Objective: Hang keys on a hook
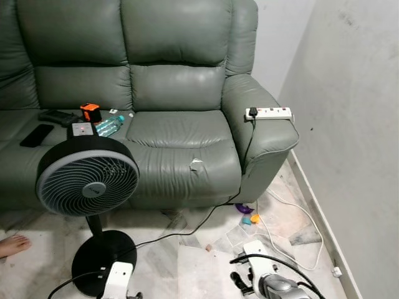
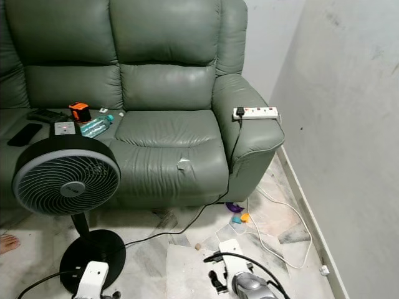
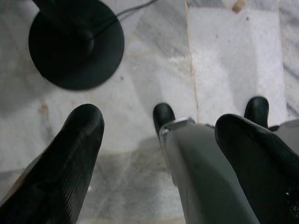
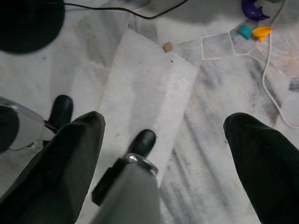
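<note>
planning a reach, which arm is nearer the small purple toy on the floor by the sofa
Right. The right arm hangs just below the small purple toy, slightly to its right. The left arm hangs far to the toy's left, by the black round fan base.

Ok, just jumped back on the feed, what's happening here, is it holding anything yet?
Nothing is in hand yet. Both arms hang low over the marble floor: the left gripper and right gripper are open, with only floor between their fingers. The robot faces a green sofa with a standing fan in front of it and a power strip on the armrest. A remote, a bottle and small gadgets lie on the seat. I can't make out any keys or a hook from here.
</note>
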`<state>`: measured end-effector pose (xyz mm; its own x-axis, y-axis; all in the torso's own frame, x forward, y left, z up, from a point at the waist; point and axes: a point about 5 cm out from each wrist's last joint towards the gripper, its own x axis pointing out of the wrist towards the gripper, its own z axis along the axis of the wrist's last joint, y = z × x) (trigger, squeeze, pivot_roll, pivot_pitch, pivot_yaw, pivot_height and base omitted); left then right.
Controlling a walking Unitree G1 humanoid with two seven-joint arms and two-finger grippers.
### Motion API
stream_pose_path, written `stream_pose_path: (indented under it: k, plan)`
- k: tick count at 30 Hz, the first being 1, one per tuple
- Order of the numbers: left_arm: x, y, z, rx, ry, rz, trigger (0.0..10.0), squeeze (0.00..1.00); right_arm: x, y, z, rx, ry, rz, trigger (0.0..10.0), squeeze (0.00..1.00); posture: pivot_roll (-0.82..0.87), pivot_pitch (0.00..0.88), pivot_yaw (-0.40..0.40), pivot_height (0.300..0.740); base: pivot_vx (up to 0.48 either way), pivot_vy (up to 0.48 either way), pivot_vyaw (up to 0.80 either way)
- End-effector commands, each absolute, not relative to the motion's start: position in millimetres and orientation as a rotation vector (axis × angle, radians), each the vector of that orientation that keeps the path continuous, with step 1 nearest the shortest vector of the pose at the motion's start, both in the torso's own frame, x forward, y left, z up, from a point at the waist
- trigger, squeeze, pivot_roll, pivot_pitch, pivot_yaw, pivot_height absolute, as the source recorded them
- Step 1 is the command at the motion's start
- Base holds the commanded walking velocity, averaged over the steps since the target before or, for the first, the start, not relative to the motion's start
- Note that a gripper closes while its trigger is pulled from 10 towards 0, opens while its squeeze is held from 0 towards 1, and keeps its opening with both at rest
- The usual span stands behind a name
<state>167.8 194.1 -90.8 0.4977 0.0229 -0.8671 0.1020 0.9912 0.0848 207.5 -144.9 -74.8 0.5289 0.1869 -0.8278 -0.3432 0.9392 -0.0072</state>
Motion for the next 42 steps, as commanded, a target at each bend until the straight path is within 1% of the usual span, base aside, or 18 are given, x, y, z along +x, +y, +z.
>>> stream_pose_path:
  k: [1, 6, 8, 14, 17, 18, 20, 24, 25, 28, 31, 34, 35, 36, 37, 38, 40, 42]
  plan:
    - [175, 192, -88, 0.175, 1.023, -0.077, 10.0, 0.00, 207, -150, -76, -0.189, 0.983, 0.297, 10.0, 0.00, 0.09, 0.000, -0.048, 0.740, 0.000, 0.000, 0.00]
    - [177, 185, -88, 0.163, 1.020, -0.112, 10.0, 0.00, 204, -152, -77, -0.208, 0.990, 0.302, 10.0, 0.00, 0.08, 0.000, -0.046, 0.740, 0.000, 0.000, 0.00]
    - [175, 181, -89, 0.157, 1.029, -0.144, 10.0, 0.00, 201, -155, -79, -0.242, 1.000, 0.315, 10.0, 0.00, 0.08, 0.000, -0.046, 0.740, 0.000, 0.000, 0.00]
    - [168, 171, -93, 0.142, 1.058, -0.169, 10.0, 0.00, 196, -164, -80, -0.248, 1.011, 0.301, 10.0, 0.00, 0.03, 0.013, -0.055, 0.740, 0.000, 0.000, 0.00]
    - [159, 157, -98, 0.147, 1.088, -0.219, 10.0, 0.00, 195, -177, -80, -0.254, 1.017, 0.265, 10.0, 0.00, -0.01, 0.032, -0.065, 0.740, 0.000, 0.000, 0.00]
    - [159, 157, -98, 0.147, 1.088, -0.219, 10.0, 0.00, 195, -177, -80, -0.254, 1.017, 0.265, 10.0, 0.00, -0.01, 0.032, -0.065, 0.740, 0.000, 0.000, 0.00]
    - [157, 150, -99, 0.153, 1.093, -0.248, 10.0, 0.00, 194, -187, -79, -0.263, 1.022, 0.240, 10.0, 0.00, -0.03, 0.040, -0.073, 0.740, 0.000, 0.000, 0.00]
    - [160, 143, -98, 0.158, 1.088, -0.260, 10.0, 0.00, 190, -201, -79, -0.276, 1.031, 0.215, 10.0, 0.00, -0.06, 0.051, -0.096, 0.740, 0.000, 0.000, 0.00]
    - [161, 140, -97, 0.130, 1.088, -0.251, 10.0, 0.00, 187, -206, -80, -0.270, 1.037, 0.200, 10.0, 0.00, -0.06, 0.059, -0.102, 0.740, 0.000, 0.000, 0.00]
    - [160, 139, -98, 0.103, 1.100, -0.245, 10.0, 0.00, 185, -207, -80, -0.255, 1.039, 0.183, 10.0, 0.00, -0.07, 0.074, -0.102, 0.740, 0.000, 0.000, 0.00]
    - [157, 146, -99, 0.099, 1.118, -0.249, 10.0, 0.00, 187, -199, -81, -0.210, 1.029, 0.165, 10.0, 0.00, -0.05, 0.089, -0.096, 0.740, 0.000, 0.000, 0.00]
    - [162, 157, -97, 0.099, 1.105, -0.229, 10.0, 0.00, 191, -182, -81, -0.193, 1.011, 0.195, 10.0, 0.00, 0.00, 0.067, -0.088, 0.740, 0.000, 0.000, 0.00]
    - [165, 160, -95, 0.080, 1.094, -0.208, 10.0, 0.00, 193, -175, -81, -0.188, 1.005, 0.216, 10.0, 0.00, 0.01, 0.066, -0.089, 0.740, 0.000, 0.000, 0.00]
    - [169, 170, -93, 0.039, 1.071, -0.141, 10.0, 0.00, 192, -163, -82, -0.222, 1.004, 0.278, 10.0, 0.00, 0.02, 0.057, -0.078, 0.740, 0.000, 0.000, 0.00]
    - [169, 170, -93, 0.039, 1.071, -0.141, 10.0, 0.00, 192, -163, -82, -0.222, 1.004, 0.278, 10.0, 0.00, 0.02, 0.057, -0.078, 0.740, 0.000, 0.000, 0.00]
    - [171, 176, -91, 0.010, 1.049, -0.095, 10.0, 0.00, 195, -154, -81, -0.226, 0.991, 0.311, 10.0, 0.00, 0.05, 0.067, -0.079, 0.740, 0.000, 0.000, 0.00]
    - [172, 177, -91, 0.004, 1.035, -0.089, 10.0, 0.00, 201, -149, -78, -0.200, 0.969, 0.311, 10.0, 0.00, 0.06, 0.065, -0.084, 0.740, 0.000, 0.000, 0.00]
    - [173, 174, -90, 0.012, 1.027, -0.112, 10.0, 0.00, 208, -149, -74, -0.198, 0.947, 0.303, 10.0, 0.00, 0.08, 0.066, -0.082, 0.740, 0.000, 0.000, 0.00]
